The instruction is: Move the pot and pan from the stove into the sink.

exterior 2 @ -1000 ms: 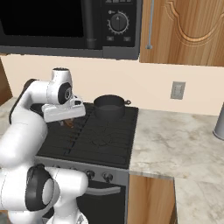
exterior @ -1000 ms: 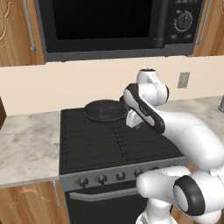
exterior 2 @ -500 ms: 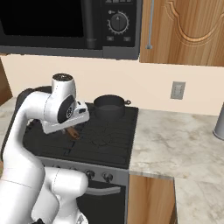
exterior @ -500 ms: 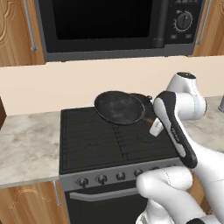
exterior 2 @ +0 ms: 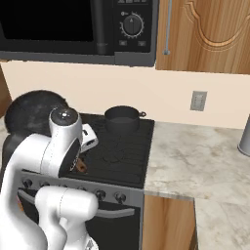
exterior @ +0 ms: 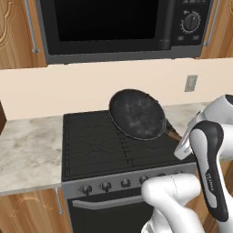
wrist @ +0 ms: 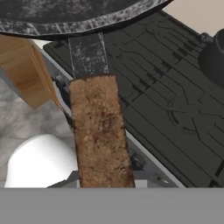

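My tool is clamped on the brown wooden handle of the pan; in the hand view that handle runs straight up from between the finger tips, though the tips themselves are hidden, so I judge the grip from the lifted pan. The pan hangs tilted above the stove, its speckled inside facing the left base camera, clear of the grates. In the right base view the pan sits left of my arm, and the pot stands on the stove's back right burner. Marble worktop flanks the stove, a black microwave hangs above, and an outlet sits on the beige wall.
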